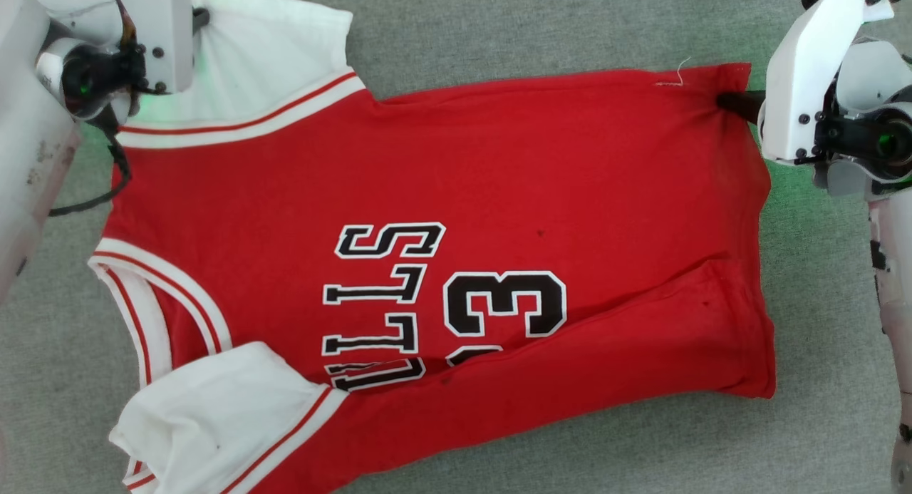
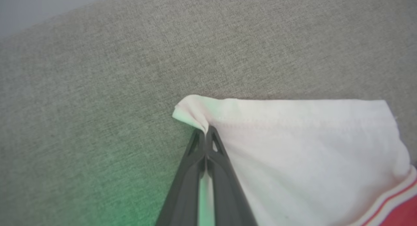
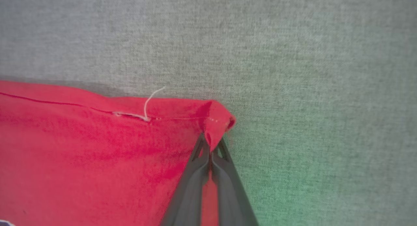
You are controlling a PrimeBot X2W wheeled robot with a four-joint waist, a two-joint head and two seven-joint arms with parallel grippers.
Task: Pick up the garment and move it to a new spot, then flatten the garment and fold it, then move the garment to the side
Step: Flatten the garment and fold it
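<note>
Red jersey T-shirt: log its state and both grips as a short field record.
garment: red jersey-style T-shirt with white short sleeves, lying chest-up, collar toward the robot's left
surface: grey woven cloth
fold: near side edge turned over the front, hiding part of the black lettering
left jaws: shut on the far white sleeve, at its edge
right jaws: shut on the far red hem corner

Plain robot test bench, probably a lab: a flat work surface covered in grey woven cloth, a bare pale wall behind, white robot arms with green indicator lights either side.
</note>
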